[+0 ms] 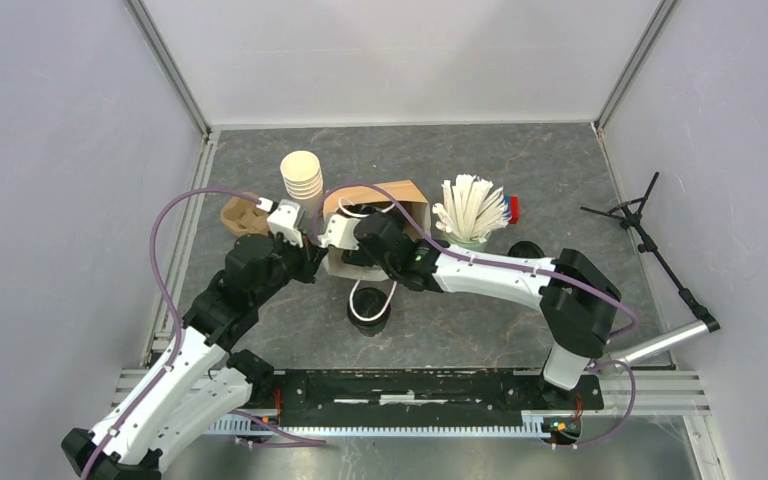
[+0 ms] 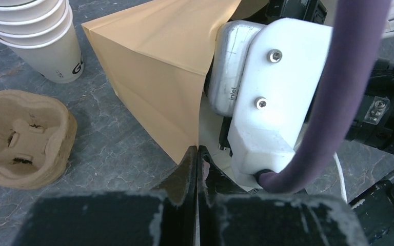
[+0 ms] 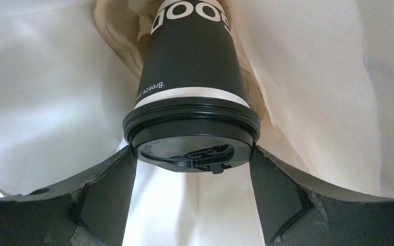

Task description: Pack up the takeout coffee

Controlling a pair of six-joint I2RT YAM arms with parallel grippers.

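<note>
A: Wide view first: a grey, marble-veined tabletop, and in the middle of it the brown paper bag. It's matte kraft outside and white inside, with white cord handles spilling from its mouth.

B: And it's crowded around that mouth! Both arms meet there. From the left wrist view, the right arm's glossy white camera housing and thick purple cable block most of the opening.

A: Now the neighbours. A stack of lidless cream paper cups sits just beside the bag's far-left corner. A moulded brown pulp cup carrier lies left of that, and a green cup of white sticks stands on the right.

B: Look at the left gripper, jaws squeezed together, nipping the bag's rim.

A: And the right gripper is inside the bag, jaws wide. Its pads press both sides of the round black plastic lid on a tapered paper cup with a black printed wrap. There's white lining all around it.

B: A second black-lidded cup stands on the table just in front of the bag, a cord handle looped across it.
</note>
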